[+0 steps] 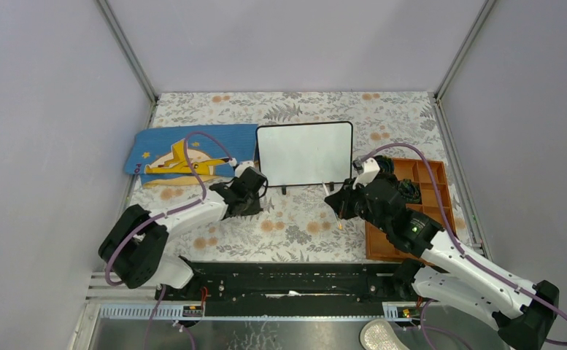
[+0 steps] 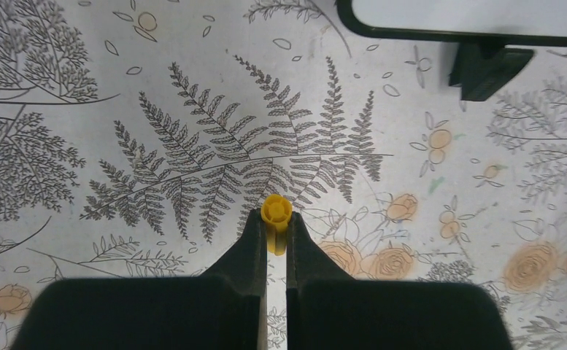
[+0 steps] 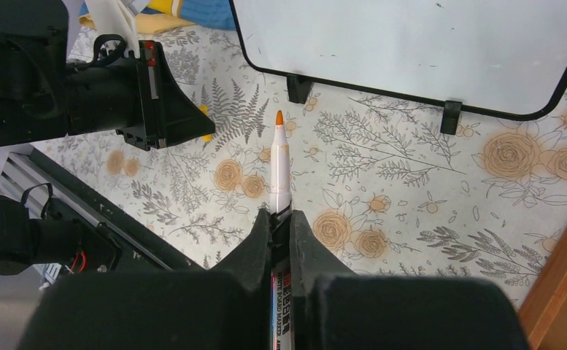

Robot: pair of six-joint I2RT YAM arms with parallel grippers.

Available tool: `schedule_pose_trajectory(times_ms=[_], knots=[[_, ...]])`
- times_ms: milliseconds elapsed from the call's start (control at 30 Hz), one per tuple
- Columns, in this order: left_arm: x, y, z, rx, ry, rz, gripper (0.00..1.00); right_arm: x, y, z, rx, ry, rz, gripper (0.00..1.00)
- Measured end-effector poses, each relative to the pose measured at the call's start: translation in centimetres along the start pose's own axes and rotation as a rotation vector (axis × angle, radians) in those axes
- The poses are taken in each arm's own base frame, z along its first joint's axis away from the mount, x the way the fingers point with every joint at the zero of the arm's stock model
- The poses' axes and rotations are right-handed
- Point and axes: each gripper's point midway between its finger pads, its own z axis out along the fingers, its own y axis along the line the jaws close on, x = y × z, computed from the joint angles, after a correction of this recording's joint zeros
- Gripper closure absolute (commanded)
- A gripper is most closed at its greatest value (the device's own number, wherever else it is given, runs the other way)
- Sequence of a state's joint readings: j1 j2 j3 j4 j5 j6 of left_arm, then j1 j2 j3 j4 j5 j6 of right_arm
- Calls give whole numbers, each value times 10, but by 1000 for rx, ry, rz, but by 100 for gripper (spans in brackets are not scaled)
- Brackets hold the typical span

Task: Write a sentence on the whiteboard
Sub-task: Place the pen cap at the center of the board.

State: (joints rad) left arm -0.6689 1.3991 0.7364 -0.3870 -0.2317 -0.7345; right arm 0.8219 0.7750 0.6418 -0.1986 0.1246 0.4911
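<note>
The whiteboard (image 1: 304,153) stands upright on small black feet at the middle of the floral table; its white face (image 3: 411,44) is blank and no sentence is in view. My right gripper (image 3: 280,215) is shut on a white marker (image 3: 279,168), whose bare orange tip points at the board's lower edge, a short way off. In the top view this gripper (image 1: 336,208) hovers in front of the board's right corner. My left gripper (image 2: 275,219) is shut on a yellow marker cap (image 2: 276,211), low over the cloth. It sits by the board's left corner (image 1: 253,195).
A blue mat with a yellow plane (image 1: 185,149) lies left of the board. An orange compartment tray (image 1: 426,189) sits at the right, its edge close to my right wrist (image 3: 565,292). One black board foot (image 2: 488,65) is just ahead of my left gripper.
</note>
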Motion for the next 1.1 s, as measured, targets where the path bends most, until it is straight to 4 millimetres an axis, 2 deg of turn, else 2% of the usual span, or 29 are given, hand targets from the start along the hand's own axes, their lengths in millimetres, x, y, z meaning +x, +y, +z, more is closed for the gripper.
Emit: schedule_pose_trajectory(times_ms=[233,567,1100], knots=[[15,2,14,-16,64,9,88,1,-5,0,19,-3,-20,100],[14,-2,18,-2,63,-1,77,2,-10,1,37,-7,-30,100],[15,-4,19,1,65,-11,67,3,-11,1,41,-8,-30,100]])
